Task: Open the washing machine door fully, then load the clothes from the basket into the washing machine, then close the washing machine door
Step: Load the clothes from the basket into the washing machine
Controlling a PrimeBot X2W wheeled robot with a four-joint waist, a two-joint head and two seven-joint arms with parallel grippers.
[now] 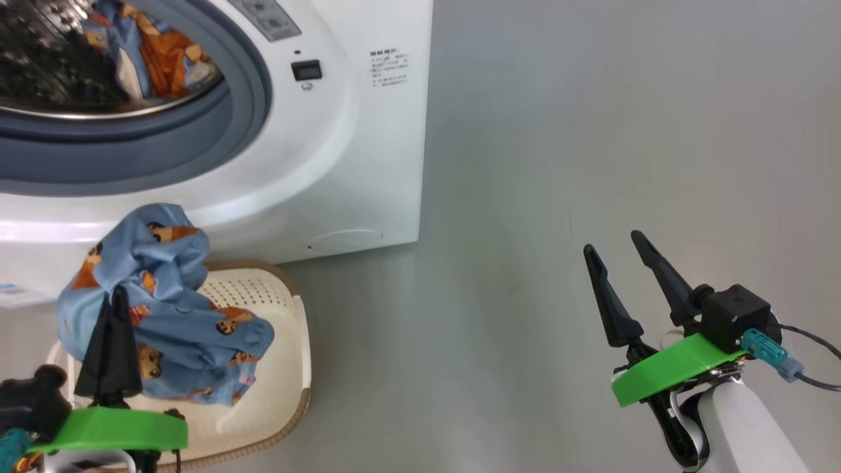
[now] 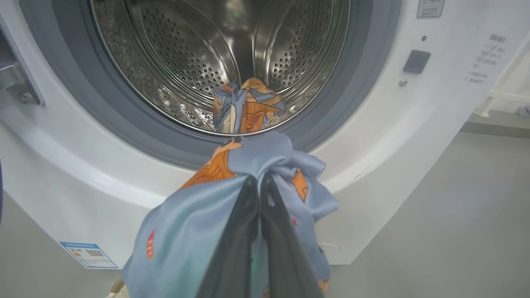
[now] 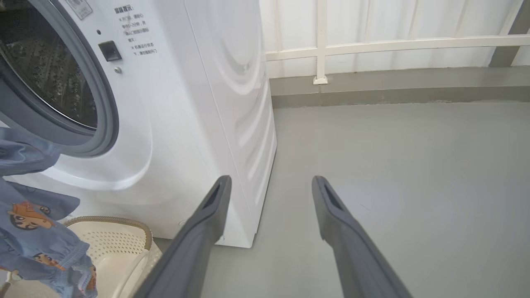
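Pressed together, the two long dark fingers of the left gripper pinch a light blue fabric garment printed with orange and tan cartoon figures. The cloth bunches above the fingertips and drapes down on both sides of them. In the head view the held garment hangs over the small cream-white perforated plastic basket with a brown woven-look rim, which stands on the floor just before the machine. Whether the lower folds touch the basket cannot be told.

A second printed garment, blue and orange, lies crumpled at the front lip of the steel perforated drum. The drum mouth stands uncovered, ringed by the grey rubber gasket. The held garment is below and in front of this lip, outside the drum.

The big white boxy front-loading washing machine carries a small black square socket beside the gasket and a blue label low on its front panel.

The right gripper is well apart from the machine and basket, over the bare grey floor. Its fingers are spread wide and hold nothing. In the right wrist view, a white railing runs along the wall behind the machine.
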